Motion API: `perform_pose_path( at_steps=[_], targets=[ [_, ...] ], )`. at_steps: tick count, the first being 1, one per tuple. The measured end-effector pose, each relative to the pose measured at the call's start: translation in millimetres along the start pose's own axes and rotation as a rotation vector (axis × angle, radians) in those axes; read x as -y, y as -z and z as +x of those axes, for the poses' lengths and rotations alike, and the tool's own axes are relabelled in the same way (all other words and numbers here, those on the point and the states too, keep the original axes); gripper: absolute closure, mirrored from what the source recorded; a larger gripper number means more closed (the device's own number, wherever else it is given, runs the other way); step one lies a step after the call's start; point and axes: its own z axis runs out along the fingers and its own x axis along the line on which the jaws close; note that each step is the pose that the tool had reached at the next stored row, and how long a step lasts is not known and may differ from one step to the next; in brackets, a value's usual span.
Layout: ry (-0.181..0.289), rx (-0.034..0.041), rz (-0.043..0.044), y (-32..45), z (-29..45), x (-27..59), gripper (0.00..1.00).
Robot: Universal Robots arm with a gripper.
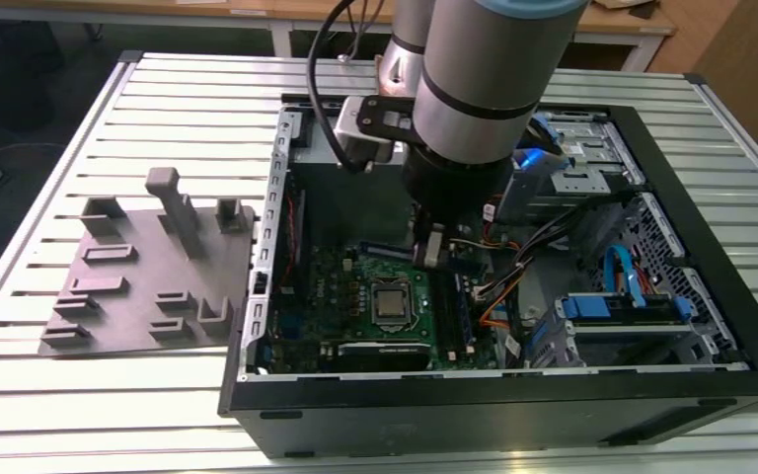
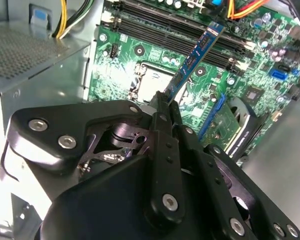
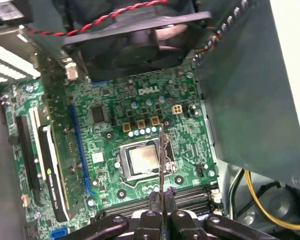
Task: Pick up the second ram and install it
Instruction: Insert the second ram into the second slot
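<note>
- Your black hand [image 2: 166, 102] is pinched shut on the second ram [image 2: 196, 52], a thin blue-green memory stick, held crosswise to the long black slots [image 2: 150, 24].
- It hangs above the green motherboard [image 2: 122, 70], close to those slots, and doesn't look seated yet.

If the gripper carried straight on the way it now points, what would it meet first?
Probably the motherboard. The gripper is shut on the ram, whose far end leads toward the long black slots. The ram would likely touch there before the gripper itself; how much gap remains is unclear.
</note>
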Motion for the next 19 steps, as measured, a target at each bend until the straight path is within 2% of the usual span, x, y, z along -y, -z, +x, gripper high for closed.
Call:
perform_pose_path(
  at_steps=[19],
  targets=[
    [-0.193, 0.0099, 0.0138, -0.8, 0.1, 0.0, 0.86]
  ],
)
